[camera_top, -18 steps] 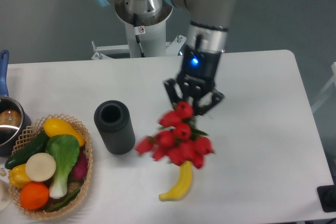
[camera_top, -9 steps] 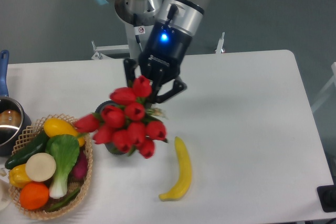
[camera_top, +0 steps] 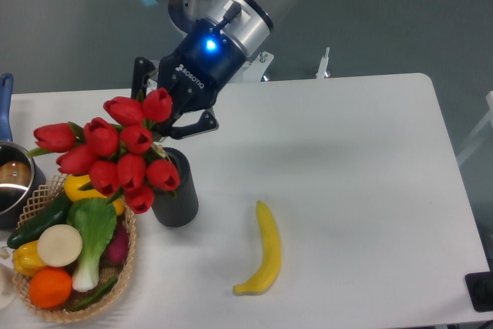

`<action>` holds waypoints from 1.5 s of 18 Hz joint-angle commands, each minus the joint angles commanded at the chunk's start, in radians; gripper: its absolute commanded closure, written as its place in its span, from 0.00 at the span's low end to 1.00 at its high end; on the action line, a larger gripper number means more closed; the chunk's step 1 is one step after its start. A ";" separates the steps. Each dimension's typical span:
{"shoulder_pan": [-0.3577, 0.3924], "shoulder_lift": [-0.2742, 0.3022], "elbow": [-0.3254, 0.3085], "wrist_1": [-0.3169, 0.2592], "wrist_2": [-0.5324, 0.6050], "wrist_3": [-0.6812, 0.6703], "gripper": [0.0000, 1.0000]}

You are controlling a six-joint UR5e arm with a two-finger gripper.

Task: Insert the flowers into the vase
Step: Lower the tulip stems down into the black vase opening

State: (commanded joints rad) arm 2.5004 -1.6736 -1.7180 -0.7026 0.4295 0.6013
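- Gripper (camera_top: 163, 123) — fingers clamped on the stem end of the flowers (camera_top: 115, 152).
- Flowers: likely light, soft; buds fan toward 9 o'clock, hiding the mouth of the vase (camera_top: 177, 198) — hold the stems, not the buds.

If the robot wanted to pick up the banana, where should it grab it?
Probably around the middle of the banana, coming straight down from above. It lies flat and alone on the table, its long curve running up and down the picture, so the fingers should close across its narrow width, left to right.
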 joint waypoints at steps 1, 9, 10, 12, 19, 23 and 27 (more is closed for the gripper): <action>0.002 -0.002 0.000 0.000 0.002 0.006 1.00; -0.002 -0.035 -0.006 0.000 0.015 0.063 1.00; -0.002 -0.040 -0.006 0.000 0.015 0.066 1.00; -0.002 -0.041 -0.006 -0.002 0.020 0.068 1.00; -0.009 -0.046 -0.075 0.000 0.054 0.127 1.00; -0.038 -0.097 -0.080 0.000 0.054 0.133 0.97; -0.071 -0.127 -0.115 0.000 0.051 0.133 0.89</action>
State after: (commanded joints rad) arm 2.4298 -1.8009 -1.8330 -0.7025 0.4802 0.7348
